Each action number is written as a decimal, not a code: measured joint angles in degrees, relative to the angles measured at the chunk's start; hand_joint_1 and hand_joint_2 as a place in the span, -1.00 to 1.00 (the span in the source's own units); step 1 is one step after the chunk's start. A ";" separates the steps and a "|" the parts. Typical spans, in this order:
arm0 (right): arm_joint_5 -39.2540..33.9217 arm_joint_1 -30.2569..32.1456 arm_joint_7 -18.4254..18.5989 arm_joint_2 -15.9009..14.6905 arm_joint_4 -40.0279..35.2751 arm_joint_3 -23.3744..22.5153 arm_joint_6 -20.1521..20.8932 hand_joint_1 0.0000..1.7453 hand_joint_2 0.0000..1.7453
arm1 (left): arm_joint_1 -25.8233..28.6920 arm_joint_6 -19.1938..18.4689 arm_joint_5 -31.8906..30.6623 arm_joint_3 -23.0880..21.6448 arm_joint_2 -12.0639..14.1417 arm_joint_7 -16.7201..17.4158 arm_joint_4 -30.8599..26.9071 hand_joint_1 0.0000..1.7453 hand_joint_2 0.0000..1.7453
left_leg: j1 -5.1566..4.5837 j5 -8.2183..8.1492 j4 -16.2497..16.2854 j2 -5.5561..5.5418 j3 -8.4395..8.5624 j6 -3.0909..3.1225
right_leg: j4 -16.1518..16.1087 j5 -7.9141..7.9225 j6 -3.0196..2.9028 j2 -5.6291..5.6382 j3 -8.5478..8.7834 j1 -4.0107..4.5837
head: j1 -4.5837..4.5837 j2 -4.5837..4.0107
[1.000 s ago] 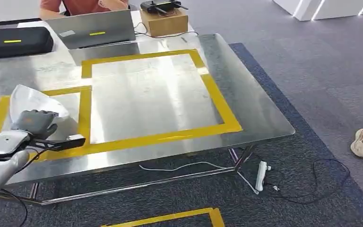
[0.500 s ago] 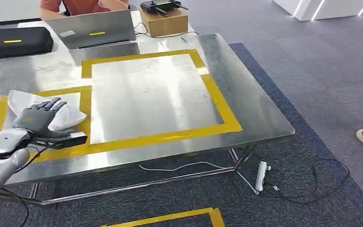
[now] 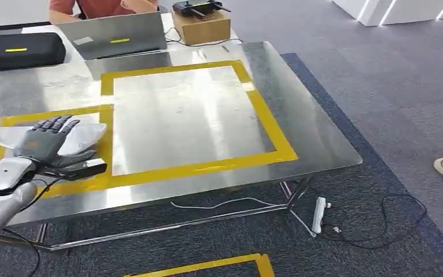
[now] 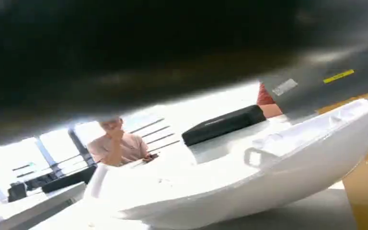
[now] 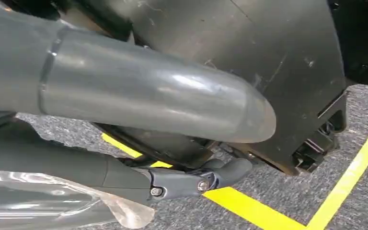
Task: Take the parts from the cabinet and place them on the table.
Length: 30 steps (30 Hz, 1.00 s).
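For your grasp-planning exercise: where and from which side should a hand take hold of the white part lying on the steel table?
Probably the white part by its long raised rim, from the table's near edge. It lies flat and shallow, so only the rim offers purchase.

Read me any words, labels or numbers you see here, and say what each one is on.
None can be read.
Black case: yellow strip, too small to read.
Grey laptop: yellow strip and pale sticker, both too blurred to read.
Cardboard box: no legible print.
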 joint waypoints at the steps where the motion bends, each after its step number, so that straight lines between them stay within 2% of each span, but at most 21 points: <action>1: 0.00 0.00 0.00 0.00 0.00 0.00 -0.02 -1.00 -1.00 | 0.06 0.24 0.22 0.07 0.04 -0.33 -0.35 -1.00 -1.00 | 0.05 0.46 -0.41 0.01 0.11 0.38 | -0.16 0.25 0.38 0.04 0.15 0.06 | -0.02 0.00; 2: 0.00 -0.01 -0.02 0.00 0.00 0.00 -0.04 -1.00 -1.00 | 0.16 0.41 0.39 0.20 0.04 -0.55 -0.72 -1.00 -1.00 | 0.78 1.00 -1.39 0.25 0.56 0.67 | 0.13 -0.51 0.48 0.01 -0.30 0.16 | 0.04 0.00; 3: 0.00 0.00 -0.07 0.00 0.00 0.00 -0.07 -1.00 -1.00 | 0.15 0.61 0.59 0.30 0.04 -0.59 -1.09 -1.00 -1.00 | 0.76 1.23 -1.64 0.33 0.63 0.91 | 1.60 -1.92 0.59 -0.08 -0.94 0.39 | 0.15 -0.02; 6: -0.04 -0.02 -0.11 0.00 0.00 0.00 -0.09 -1.00 -1.00 | 1.00 0.68 1.09 0.78 0.09 -0.61 -1.92 -1.00 -1.00 | 0.73 1.28 -1.61 0.42 0.41 1.01 | 14.68 -8.02 0.79 -0.09 -6.72 0.39 | 0.46 0.00; 7: -0.11 -0.04 -0.17 0.00 0.00 0.00 -0.15 -1.00 -1.00 | 1.38 0.65 1.27 0.96 0.11 -0.66 -2.10 -1.00 -1.00 | 0.72 1.29 -1.59 0.46 0.39 1.01 | 17.19 -8.21 0.88 -0.11 -7.99 0.41 | 0.52 0.00; 8: -0.11 -0.11 -0.15 0.00 0.00 0.00 -0.15 -1.00 -1.00 | 1.69 0.65 1.55 1.05 0.17 -0.76 -2.31 -1.00 -1.00 | 0.73 1.29 -1.56 0.48 0.39 1.00 | 16.87 -7.05 0.91 -0.13 -7.84 0.39 | 0.48 0.00; 9: -0.11 -0.08 -0.13 0.00 0.00 0.00 -0.15 -1.00 -1.00 | 1.92 0.65 1.62 1.11 0.17 -0.83 -2.60 -1.00 -1.00 | 0.78 1.28 -1.48 0.47 0.39 0.99 | 14.03 -4.76 0.93 -0.17 -6.48 0.36 | 0.55 0.00; 11: -0.11 -0.01 -0.11 0.00 0.00 0.00 -0.15 -1.00 -1.00 | 2.13 0.59 1.88 1.40 0.35 -0.83 -3.30 -1.00 -1.00 | 0.98 1.08 -1.08 0.39 0.38 0.67 | 3.96 0.35 0.82 -0.22 -1.46 0.26 | 0.55 0.00; 12: -0.09 -0.07 -0.11 0.00 0.00 0.00 -0.13 -1.00 -1.00 | 2.14 0.54 1.94 1.53 0.48 -0.83 -3.63 -1.00 -1.00 | 0.92 0.99 -0.86 0.34 0.13 0.32 | 1.17 -0.68 0.70 -0.09 0.19 0.35 | 0.52 0.00; 13: -0.09 -0.10 -0.15 0.00 0.00 -0.02 -0.13 -1.00 -1.00 | 2.12 0.52 2.01 1.73 0.72 -0.83 -3.89 -1.00 -1.00 | 0.71 1.02 -0.49 0.25 -0.34 -0.07 | 0.63 -0.12 0.30 0.17 0.73 0.55 | 0.59 0.00; 16: -0.07 0.00 -0.13 0.00 0.00 -0.02 -0.13 -1.00 -1.00 | 2.42 0.50 2.08 1.90 1.05 -0.83 -4.57 -1.00 -1.00 | 0.79 1.77 -0.38 0.20 -0.72 -1.14 | 0.55 0.08 -0.50 0.25 0.18 0.62 | 0.46 0.00; 17: -0.04 0.01 -0.13 0.07 -0.02 -0.02 -0.11 -1.00 -1.00 | 2.54 0.50 2.08 2.12 1.33 -0.83 -4.83 -1.00 -1.00 | 0.94 1.22 -0.06 0.27 -0.97 -1.41 | 0.12 0.55 -1.24 0.10 -0.01 0.17 | 0.57 -0.02; 19: -0.07 -0.08 -0.15 0.04 0.00 -0.04 -0.13 -1.00 -1.00 | 2.57 0.50 2.12 2.49 1.57 -0.83 -5.18 -1.00 -1.00 | 1.10 -2.74 3.67 0.45 -2.28 -2.17 | 0.13 1.08 -2.08 0.02 -0.62 0.18 | 0.02 0.00; 23: -0.07 -0.08 -0.15 0.04 0.00 -0.04 -0.13 -1.00 -1.00 | 2.57 0.50 2.12 2.51 1.57 -0.83 -5.22 -1.00 -1.00 | 1.11 -2.91 3.90 0.45 -2.36 -2.19 | 0.13 1.10 -2.10 0.01 -0.64 0.18 | -0.06 0.00; 24: -0.07 -0.06 -0.15 0.04 0.00 -0.04 -0.13 -1.00 -1.00 | 2.56 0.50 2.14 2.56 1.64 -0.83 -5.29 -1.00 -1.00 | 1.22 -4.27 5.86 0.45 -3.01 -2.36 | 0.13 1.22 -2.28 -0.05 -0.84 0.18 | -0.13 0.00; 25: -0.07 -0.01 -0.15 0.04 0.00 -0.04 -0.13 -1.00 -1.00 | 2.78 0.48 2.16 2.58 1.68 -0.83 -5.38 -1.00 -1.00 | 1.44 -7.95 12.44 0.45 -5.12 -2.79 | 0.13 1.63 -2.47 -0.24 -1.50 0.20 | -0.11 0.00; 26: -0.06 0.01 -0.11 0.04 0.00 -0.04 -0.13 -1.00 -1.00 | 3.64 0.37 2.32 2.69 1.81 -0.83 -5.98 -1.00 -1.00 | 2.03 -6.39 12.29 0.55 -2.56 -3.22 | 0.20 3.06 -2.20 -0.44 -3.36 0.19 | -0.13 0.00; 27: -0.04 -0.03 -0.13 0.04 0.00 -0.04 -0.13 -1.00 -1.00 | 3.62 0.37 2.40 2.75 1.90 -0.83 -6.45 -1.00 -1.00 | 2.05 -3.47 4.98 0.63 1.97 -3.03 | 0.21 3.52 -1.88 -0.50 -3.78 0.18 | -0.13 0.00; 28: -0.04 -0.05 -0.13 0.04 0.00 -0.04 -0.13 -1.00 -1.00 | 3.57 0.37 2.47 2.86 2.03 -0.83 -6.84 -1.00 -1.00 | 2.05 -2.79 -0.11 0.70 5.22 -2.82 | 0.21 3.85 -1.56 -0.53 -3.89 0.18 | -0.15 0.00; 29: -0.04 -0.07 -0.13 0.04 0.00 -0.04 -0.13 -1.00 -1.00 | 3.51 0.37 2.51 2.93 2.08 -0.83 -7.13 -1.00 -1.00 | 1.72 -3.53 -2.37 0.65 6.42 -2.62 | 0.27 4.18 -1.16 -0.53 -4.16 0.44 | -0.13 0.00; 30: 0.02 -0.07 -0.13 0.04 0.00 -0.04 -0.13 -1.00 -1.00 | 3.66 0.37 2.56 2.99 2.23 -0.83 -7.37 -1.00 -1.00 | 1.66 -3.10 -1.98 0.52 5.93 -2.33 | 0.06 4.65 -0.75 -0.56 -4.18 0.40 | 0.07 0.00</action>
